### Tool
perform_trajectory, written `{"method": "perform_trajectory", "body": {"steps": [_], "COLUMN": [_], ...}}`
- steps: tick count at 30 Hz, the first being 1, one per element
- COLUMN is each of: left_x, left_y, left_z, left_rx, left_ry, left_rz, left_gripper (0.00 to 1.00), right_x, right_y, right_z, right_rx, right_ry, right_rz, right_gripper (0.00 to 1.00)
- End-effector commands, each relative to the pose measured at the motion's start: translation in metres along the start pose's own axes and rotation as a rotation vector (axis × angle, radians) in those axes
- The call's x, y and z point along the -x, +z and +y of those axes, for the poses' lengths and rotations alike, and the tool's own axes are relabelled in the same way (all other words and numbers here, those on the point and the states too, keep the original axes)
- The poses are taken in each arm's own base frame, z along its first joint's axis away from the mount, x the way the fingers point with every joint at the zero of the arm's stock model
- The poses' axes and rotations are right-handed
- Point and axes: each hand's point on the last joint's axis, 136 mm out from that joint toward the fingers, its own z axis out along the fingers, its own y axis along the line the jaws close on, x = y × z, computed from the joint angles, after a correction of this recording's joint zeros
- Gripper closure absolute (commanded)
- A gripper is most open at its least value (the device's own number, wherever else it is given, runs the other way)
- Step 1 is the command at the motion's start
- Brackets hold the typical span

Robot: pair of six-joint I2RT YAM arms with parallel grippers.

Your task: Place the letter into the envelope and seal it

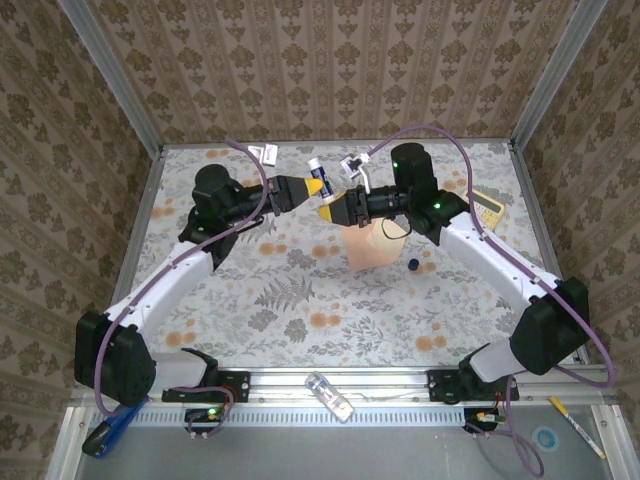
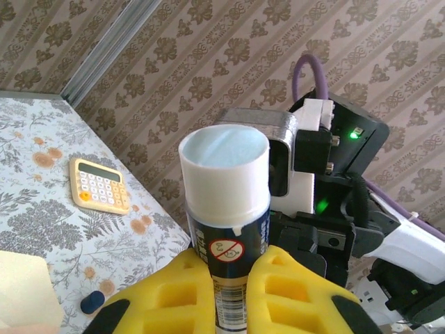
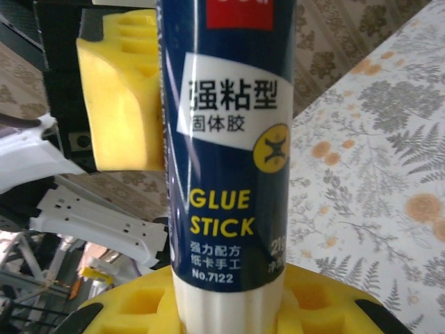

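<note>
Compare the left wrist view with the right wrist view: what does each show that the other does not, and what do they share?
Left wrist view, not the right: a yellow calculator, a small dark blue object, and the plain white end of the glue stick, standing free. Right wrist view, not the left: the printed GLUE STICK label, and the right pincer closed on the stick's other white end. Shared: the glue stick itself, the left pincer gripping its middle, the floral table and patterned wallpaper.
</note>
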Motion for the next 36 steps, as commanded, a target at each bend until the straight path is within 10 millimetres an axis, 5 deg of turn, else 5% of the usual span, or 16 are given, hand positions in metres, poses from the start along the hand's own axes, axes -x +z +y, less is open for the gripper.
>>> {"method": "perform_trajectory", "body": {"steps": [1, 13, 27, 36], "left_x": [-0.012, -0.014, -0.013, -0.010], "left_y": [0.001, 0.003, 0.006, 0.007], "left_z": [-0.011, -0.007, -0.008, -0.009], "left_rx": [-0.064, -0.066, -0.067, -0.068], "left_ry": [-0.003, -0.014, -0.010, -0.001], "left_rz": [0.049, 0.051, 0.050, 0.045], "left_gripper": [0.95, 0.92, 0.59, 0.70], "right_x": [0.016, 0.010, 0.003, -0.001], "right_y": [0.001, 0.003, 0.008, 0.013], "right_z": [0.022, 0.013, 0.012, 0.009], "right_rx": [0.120, 0.077, 0.059, 0.061], "right_ry": [-0.051, -0.030, -0.026, -0.008], "right_rz": [-0.033, -0.011, 0.018, 0.035], "right_gripper": [0.75, 0.76, 0.76, 0.77]}}
